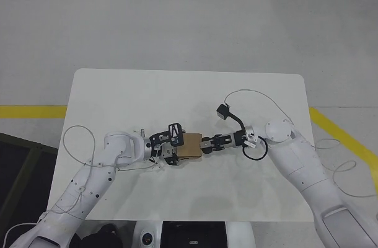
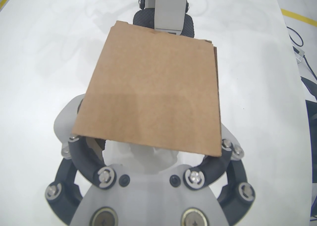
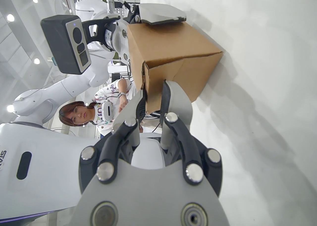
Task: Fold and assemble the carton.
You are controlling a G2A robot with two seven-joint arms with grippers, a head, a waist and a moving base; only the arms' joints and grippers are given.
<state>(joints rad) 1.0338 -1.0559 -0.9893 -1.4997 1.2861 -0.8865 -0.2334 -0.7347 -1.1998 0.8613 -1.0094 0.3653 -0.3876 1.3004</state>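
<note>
From the top, I see the carton [image 1: 190, 146] near the middle of the counter [image 1: 114, 93], between the left claw [image 1: 175, 147] and the right claw [image 1: 204, 146]. Left wrist: my left claw is spread wide and clasps the carton's sides. The carton's near end looks open, but I cannot tell what is inside. Right wrist: my right claw is narrow and pinches one half-folded flap.

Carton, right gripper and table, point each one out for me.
carton [image 1: 190, 146], top view, its top panel.
right gripper [image 3: 154, 93], right wrist view, between the fingertips pinching the carton's flap.
table [image 1: 176, 93], top view, bare surface.
</note>
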